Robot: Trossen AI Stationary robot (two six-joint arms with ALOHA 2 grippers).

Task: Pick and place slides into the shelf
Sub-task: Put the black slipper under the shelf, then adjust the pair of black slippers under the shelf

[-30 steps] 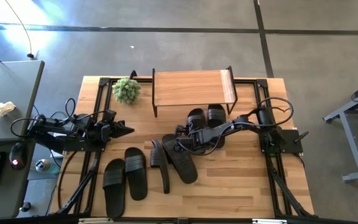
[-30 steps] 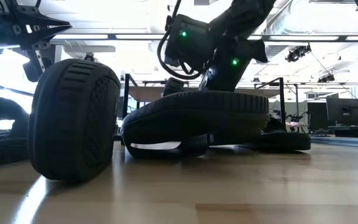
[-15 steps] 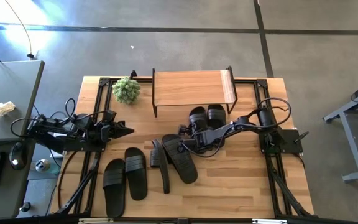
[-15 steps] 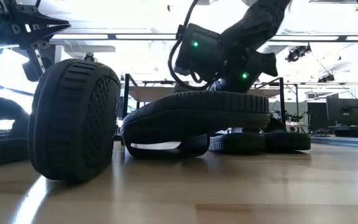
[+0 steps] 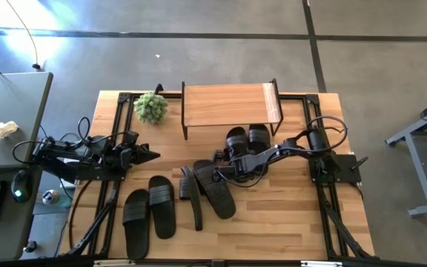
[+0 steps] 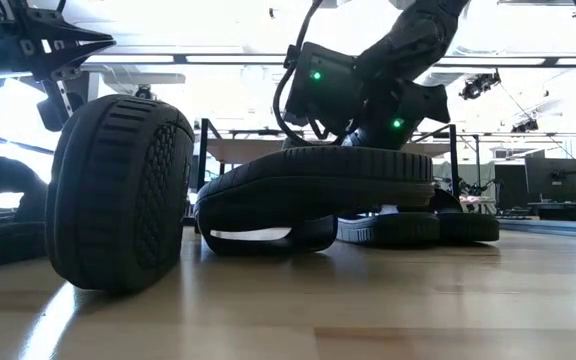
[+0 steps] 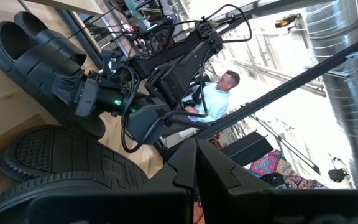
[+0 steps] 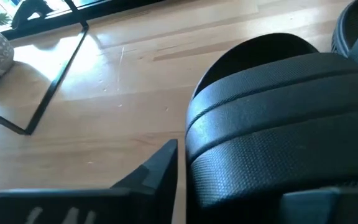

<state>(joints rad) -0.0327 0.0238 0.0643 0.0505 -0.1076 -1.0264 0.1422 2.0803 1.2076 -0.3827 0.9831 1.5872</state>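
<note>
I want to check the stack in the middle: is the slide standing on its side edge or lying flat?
On its edge. The slide shows as a thin strip from above, and its sole faces the low camera.

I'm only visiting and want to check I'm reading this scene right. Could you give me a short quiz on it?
1. True or false: a slide lies on the shelf's plank top.
2. Which claw is at the two slides in front of the shelf? A) left claw B) right claw C) both
3. What green thing stands on the table beside the shelf?
Key: 1 false, the top is bare. 2 B; the left claw waits, shut, at the table's left side. 3 the small potted plant.
</note>
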